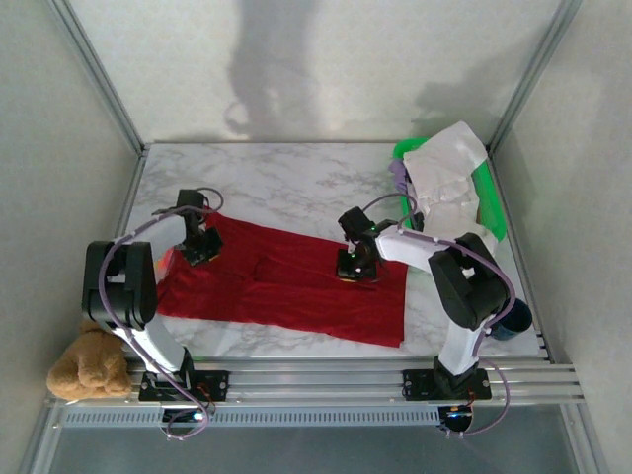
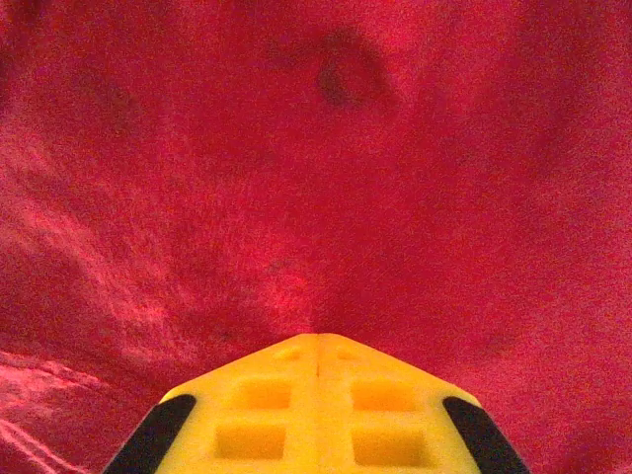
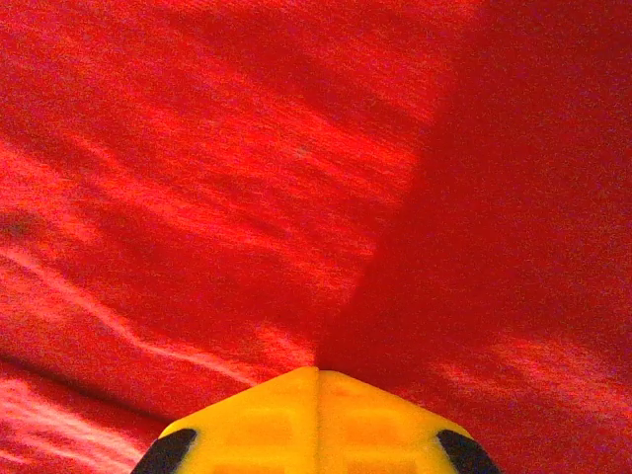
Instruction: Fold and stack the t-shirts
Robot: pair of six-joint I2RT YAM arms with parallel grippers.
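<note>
No lettering, label, brand mark or number can be read. The red t-shirt lying at the tips of the left gripper and the right gripper is plain cloth, and the yellow fingers of both show only moulded recesses.

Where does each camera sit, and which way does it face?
Top external: above, behind the arms, looking down at the table; both arms show.
Left wrist: left arm, facing the red t-shirt; left hand shut on it.
Right wrist: right arm, same cloth; right hand shut on it.
Shared: all see the red t-shirt.
</note>
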